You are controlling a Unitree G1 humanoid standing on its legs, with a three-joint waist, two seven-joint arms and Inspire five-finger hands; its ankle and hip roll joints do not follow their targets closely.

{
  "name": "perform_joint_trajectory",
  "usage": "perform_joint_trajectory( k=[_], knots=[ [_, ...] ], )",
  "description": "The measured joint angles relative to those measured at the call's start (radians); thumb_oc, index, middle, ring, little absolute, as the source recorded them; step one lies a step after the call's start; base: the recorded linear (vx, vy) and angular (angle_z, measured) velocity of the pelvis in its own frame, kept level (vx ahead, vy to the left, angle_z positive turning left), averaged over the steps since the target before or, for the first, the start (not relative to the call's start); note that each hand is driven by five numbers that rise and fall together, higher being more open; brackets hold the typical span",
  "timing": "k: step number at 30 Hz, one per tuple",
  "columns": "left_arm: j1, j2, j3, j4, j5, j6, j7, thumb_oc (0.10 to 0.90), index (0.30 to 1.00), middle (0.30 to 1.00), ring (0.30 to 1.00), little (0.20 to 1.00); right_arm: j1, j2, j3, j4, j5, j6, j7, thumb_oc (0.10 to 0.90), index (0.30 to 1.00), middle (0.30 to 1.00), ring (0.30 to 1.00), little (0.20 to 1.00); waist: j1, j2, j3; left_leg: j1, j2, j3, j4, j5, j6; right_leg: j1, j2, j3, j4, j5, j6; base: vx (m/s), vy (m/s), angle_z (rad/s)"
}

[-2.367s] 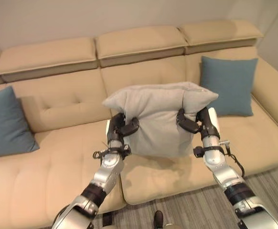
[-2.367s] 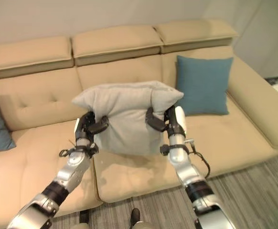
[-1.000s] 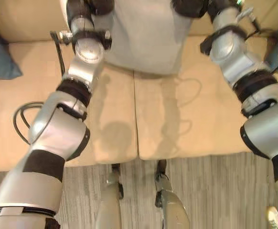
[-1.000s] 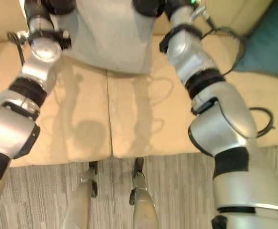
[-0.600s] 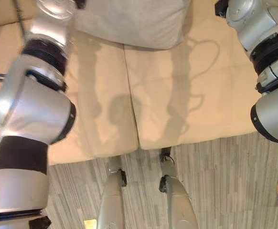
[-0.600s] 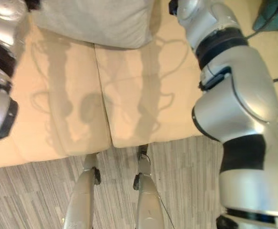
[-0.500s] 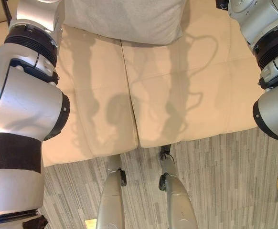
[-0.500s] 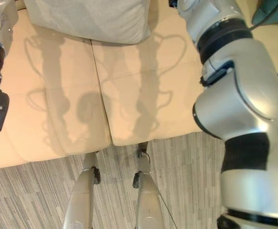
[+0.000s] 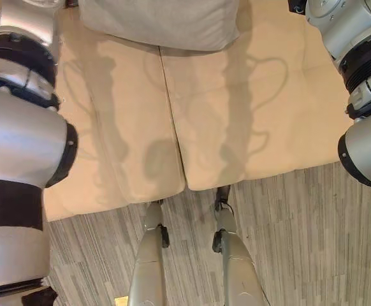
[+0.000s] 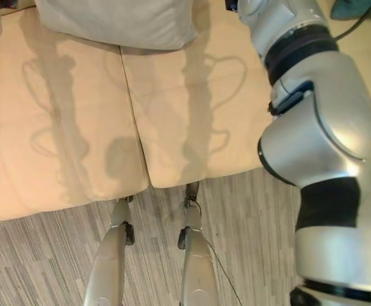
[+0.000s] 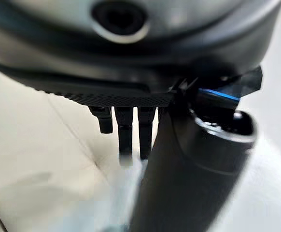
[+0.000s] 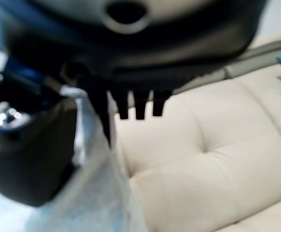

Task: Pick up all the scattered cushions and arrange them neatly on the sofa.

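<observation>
Cushion (image 12: 90, 193) released from right hand (image 12: 29, 150) thumb and fingers (image 12: 139, 105); left hand (image 11: 198, 164) likewise.

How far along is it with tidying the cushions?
Midway with this one: the grey cushion sits on the sofa seat, released by both hands. A teal cushion lies beside it. Straightening the grey one remains.

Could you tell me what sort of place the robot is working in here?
Most likely a living room: a beige tufted sofa, a grey cushion on its seat, and wood-look plank flooring.
</observation>
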Motion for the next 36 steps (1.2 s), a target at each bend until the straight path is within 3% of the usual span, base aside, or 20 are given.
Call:
perform_joint_trajectory(
  k=[4, 15, 16, 21, 24, 25, 26, 30, 34, 36],
  knots=[
    [0.03, 0.048, 0.004, 0.052, 0.0, 0.022, 0.026, 0.8, 0.9, 0.9, 0.9, 0.9, 0.001, -0.034, -0.001, 0.004, 0.011, 0.002, 0.0, 0.8, 0.9, 0.9, 0.9, 0.9, 0.0, 0.0, 0.0, 0.001, 0.002, 0.0, -0.004, 0.0, 0.0, 0.001, 0.002, -0.003, 0.0, 0.0, 0.0, 0.0, -0.002, 0.02],
    [0.051, 0.05, 0.01, 0.048, 0.0, 0.035, 0.029, 0.8, 0.9, 0.9, 0.9, 0.9, 0.006, -0.054, -0.043, 0.005, 0.029, 0.007, -0.004, 0.8, 0.9, 0.9, 0.9, 0.9, 0.016, 0.0, 0.0, 0.02, 0.002, 0.0, -0.008, 0.0, 0.0, 0.019, 0.001, -0.02, 0.0, 0.0, 0.0, 0.0, 0.0, 0.01],
    [0.068, 0.049, 0.008, 0.027, 0.0, 0.03, 0.045, 0.8, 0.9, 0.9, 0.9, 0.9, 0.031, -0.053, -0.158, -0.013, 0.071, -0.003, -0.012, 0.8, 0.9, 0.9, 0.9, 0.9, 0.018, 0.0, 0.0, 0.02, 0.001, 0.001, -0.011, 0.0, 0.0, 0.018, 0.001, -0.02, 0.0, 0.0, 0.0, 0.0, 0.0, 0.0],
    [0.13, 0.051, 0.033, 0.021, 0.001, 0.03, 0.052, 0.8, 0.9, 0.9, 0.9, 0.9, 0.07, -0.065, -0.25, -0.03, 0.266, -0.021, -0.032, 0.8, 0.9, 0.9, 0.9, 0.9, 0.012, 0.0, 0.0, 0.016, -0.006, 0.009, -0.016, 0.0, 0.001, 0.003, -0.006, -0.001, 0.0, -0.002, 0.001, 0.02, 0.001, -0.04],
    [0.248, 0.054, 0.176, -0.047, -0.041, 0.012, 0.064, 0.8, 0.9, 0.9, 0.9, 0.9, 0.229, -0.079, -0.663, -0.224, 0.745, -0.117, 0.024, 0.8, 0.9, 0.9, 0.9, 0.9, 0.012, 0.003, 0.002, 0.026, -0.008, 0.012, -0.018, -0.001, 0.001, 0.014, -0.008, 0.001, 0.0, -0.003, 0.002, 0.02, -0.008, -0.02],
    [0.313, 0.038, 0.205, -0.054, -0.068, -0.002, 0.067, 0.8, 0.9, 0.9, 0.9, 0.9, 0.249, -0.089, -0.697, -0.187, 0.911, -0.139, 0.021, 0.8, 0.9, 0.9, 0.9, 0.9, 0.011, 0.006, 0.003, 0.049, -0.008, 0.012, -0.028, -0.001, 0.001, 0.03, -0.008, 0.0, 0.0, -0.003, 0.003, 0.01, 0.0, 0.03],
    [0.33, 0.03, 0.203, -0.027, -0.072, 0.01, 0.067, 0.8, 0.9, 0.9, 0.9, 0.9, 0.249, -0.101, -0.696, -0.152, 0.967, -0.139, 0.015, 0.8, 0.9, 0.9, 0.9, 0.9, 0.006, 0.006, 0.003, 0.057, -0.009, 0.012, -0.034, -0.001, 0.001, 0.037, -0.008, -0.001, 0.0, -0.003, 0.003, 0.0, 0.0, 0.0],
    [0.391, 0.029, 0.239, 0.014, -0.102, 0.017, 0.066, 0.8, 0.9, 0.9, 0.9, 0.9, 0.268, -0.188, -0.707, -0.098, 1.042, -0.138, 0.015, 0.8, 0.9, 0.9, 0.9, 0.9, -0.008, 0.017, 0.022, 0.082, -0.011, 0.012, -0.034, 0.0, 0.002, 0.062, -0.01, -0.002, 0.0, -0.002, 0.003, 0.0, 0.0, 0.0],
    [0.394, 0.035, 0.247, 0.003, -0.108, 0.01, 0.067, 0.8, 0.9, 0.9, 0.9, 0.9, 0.27, -0.193, -0.709, -0.09, 1.047, -0.141, 0.019, 0.8, 0.9, 0.9, 0.9, 0.9, -0.007, 0.027, 0.022, 0.113, -0.006, 0.018, -0.036, -0.002, 0.004, 0.086, -0.008, 0.001, 0.0, -0.005, 0.003, 0.02, -0.014, -0.07],
    [0.485, 0.069, 0.373, -0.118, -0.11, -0.031, 0.04, 0.8, 0.9, 0.9, 0.9, 0.9, 0.358, -0.232, -0.76, -0.19, 1.04, -0.142, 0.047, 0.8, 0.9, 0.9, 0.9, 0.9, -0.008, 0.03, 0.023, 0.128, -0.005, 0.022, -0.038, -0.002, 0.004, 0.098, -0.008, 0.002, 0.0, -0.016, -0.001, 0.05, -0.043, -0.01]
  ],
)
